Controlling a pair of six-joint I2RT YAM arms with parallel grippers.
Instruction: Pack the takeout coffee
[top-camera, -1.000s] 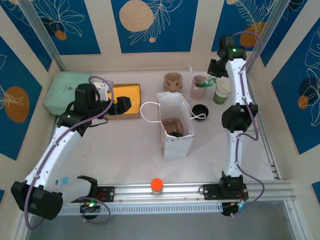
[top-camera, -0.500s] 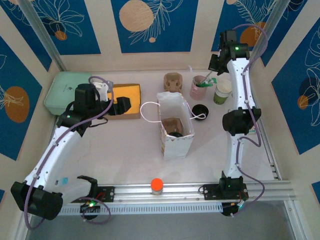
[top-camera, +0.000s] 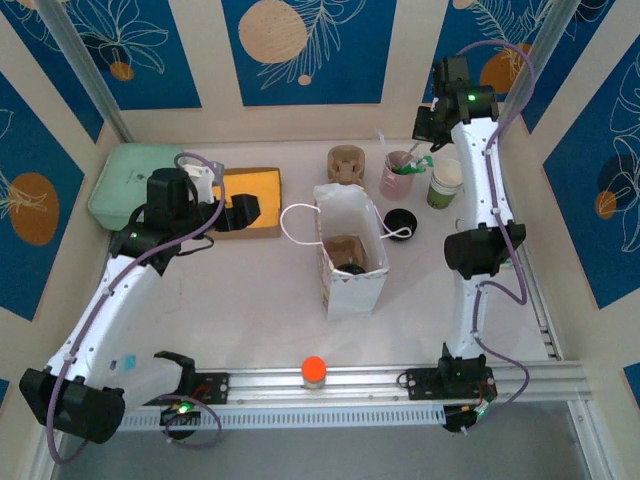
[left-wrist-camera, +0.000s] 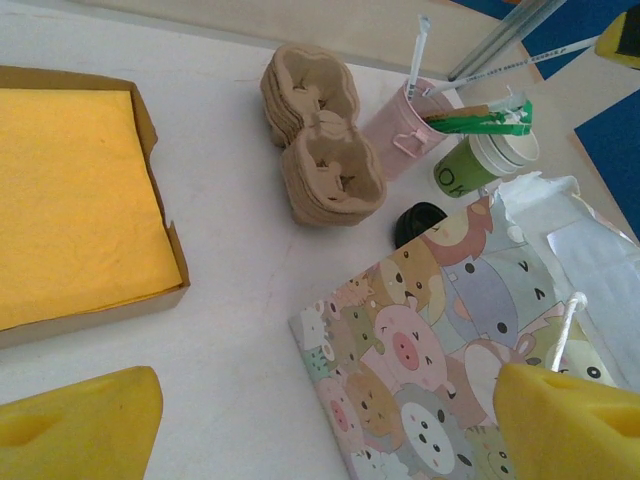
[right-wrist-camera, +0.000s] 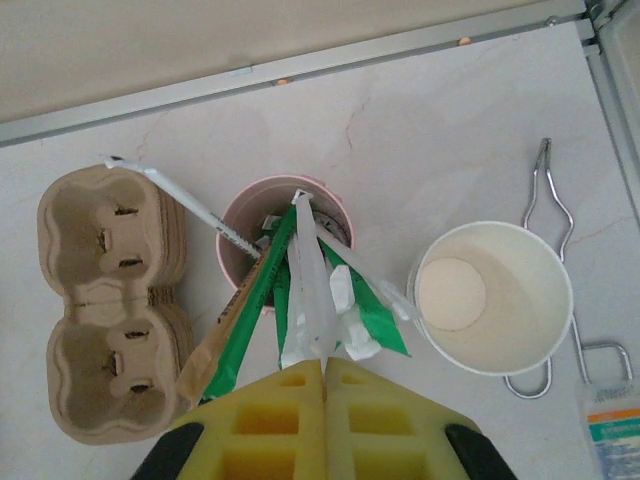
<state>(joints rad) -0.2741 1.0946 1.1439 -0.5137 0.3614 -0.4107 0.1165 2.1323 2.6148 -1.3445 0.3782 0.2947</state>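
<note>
Left jaws: spread wide, yellow pads (left-wrist-camera: 80, 425) at the lower corners of the wrist view, nothing between them; above the counter (top-camera: 250, 290), between napkin box (top-camera: 262, 186) and bag (top-camera: 355, 292).

Right jaws: closed tight, right pads (right-wrist-camera: 270, 420) pressed flat together above the pink cup (right-wrist-camera: 245, 215) at the far right of the counter, pinching the upper end of a white-wrapped straw (right-wrist-camera: 310, 280). Lower end of that straw down in the cup among green-wrapped straws (right-wrist-camera: 250, 300).

Coffee (top-camera: 352, 267): apparently low inside the open bag, just a black lid seen from above, right against a brown carrier (top-camera: 343, 248) also in the bag; cup body hidden.

Bag upright mid-counter, cartoon animals on its side, white handles out to either side. Just right of it, a black disc (top-camera: 400, 222) on the counter; what it is, cannot tell.

Behind the bag, left to right and near one another: stack (top-camera: 345, 163) of brown carriers, pink cup, lidless green cup (top-camera: 443, 186).

Napkin box open, yellow napkins inside. Pale green tray (top-camera: 125, 180) at far left, beside the box.
</note>
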